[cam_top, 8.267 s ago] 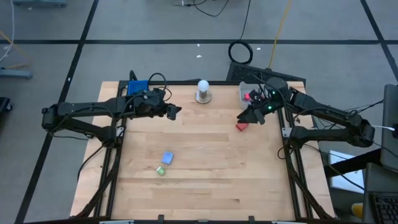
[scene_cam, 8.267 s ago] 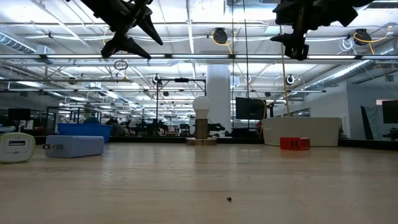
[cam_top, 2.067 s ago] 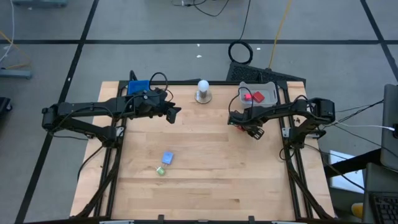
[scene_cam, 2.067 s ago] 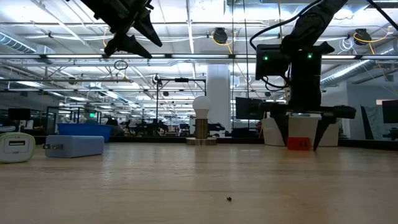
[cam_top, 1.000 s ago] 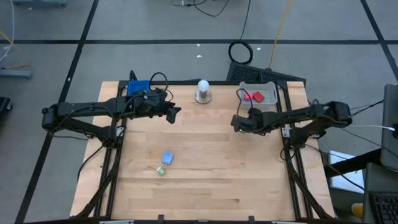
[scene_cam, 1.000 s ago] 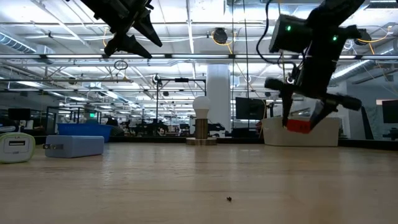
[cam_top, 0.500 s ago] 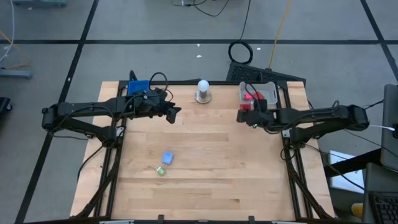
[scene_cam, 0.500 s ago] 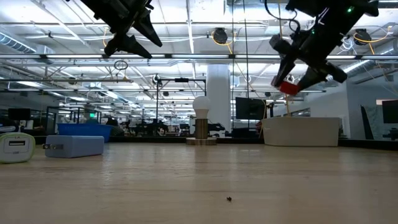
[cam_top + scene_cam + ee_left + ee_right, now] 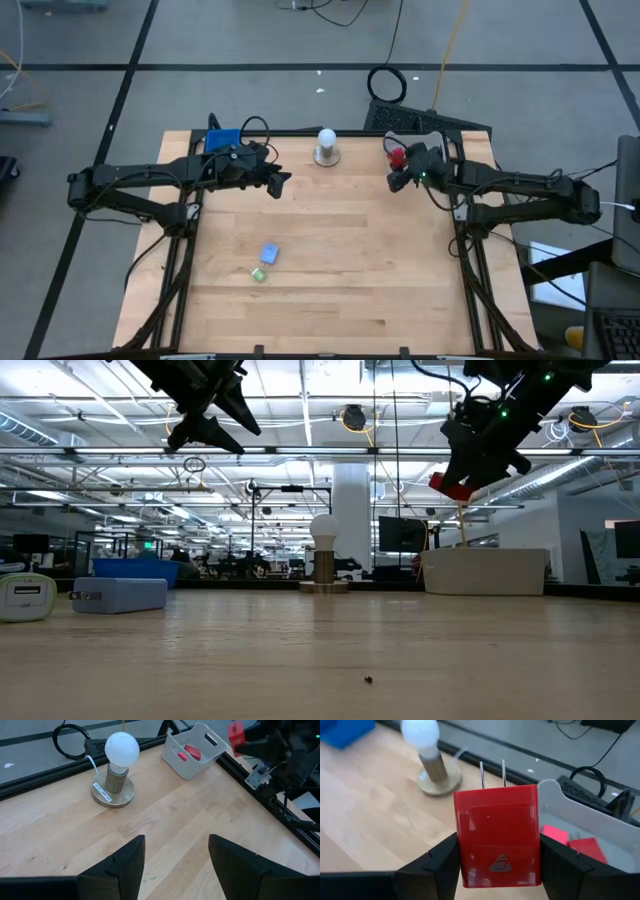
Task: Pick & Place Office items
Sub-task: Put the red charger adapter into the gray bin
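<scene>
Red, with two metal prongs, the plug block (image 9: 496,835) is now clamped between the fingers of the right gripper (image 9: 397,168), lifted off the table where it lay a moment ago and carried toward the upper right of the high view, at the grey tray (image 9: 197,750). That suggests only the release remains. The left gripper (image 9: 283,181), jaws apart and empty, hovers upper left of centre.

white bulb lamp (image 9: 326,146) | grey bin (image 9: 196,749) | blue tray (image 9: 222,139) | table (image 9: 330,270)
</scene>
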You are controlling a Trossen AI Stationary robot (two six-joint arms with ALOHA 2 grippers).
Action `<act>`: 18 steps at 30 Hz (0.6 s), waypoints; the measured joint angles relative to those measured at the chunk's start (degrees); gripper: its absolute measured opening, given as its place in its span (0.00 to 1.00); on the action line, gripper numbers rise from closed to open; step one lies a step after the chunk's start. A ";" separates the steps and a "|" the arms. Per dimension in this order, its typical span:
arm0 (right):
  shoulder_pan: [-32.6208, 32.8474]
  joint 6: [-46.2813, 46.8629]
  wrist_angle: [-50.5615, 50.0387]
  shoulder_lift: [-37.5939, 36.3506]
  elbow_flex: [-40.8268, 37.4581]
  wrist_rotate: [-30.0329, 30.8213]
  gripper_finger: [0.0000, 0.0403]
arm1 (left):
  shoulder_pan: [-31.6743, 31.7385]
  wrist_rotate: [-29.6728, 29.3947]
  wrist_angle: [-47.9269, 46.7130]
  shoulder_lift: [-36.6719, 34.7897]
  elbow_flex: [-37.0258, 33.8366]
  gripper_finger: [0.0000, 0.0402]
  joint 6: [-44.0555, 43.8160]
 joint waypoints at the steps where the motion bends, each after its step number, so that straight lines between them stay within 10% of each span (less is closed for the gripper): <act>1: -1.25 -2.16 -0.47 -0.11 0.00 -0.81 0.52 | 0.00 -0.01 0.00 -0.02 0.00 0.54 0.00; 18: -24.16 -41.18 5.52 1.91 -5.11 -12.09 0.52 | 0.00 0.00 0.02 -0.01 0.00 0.54 0.00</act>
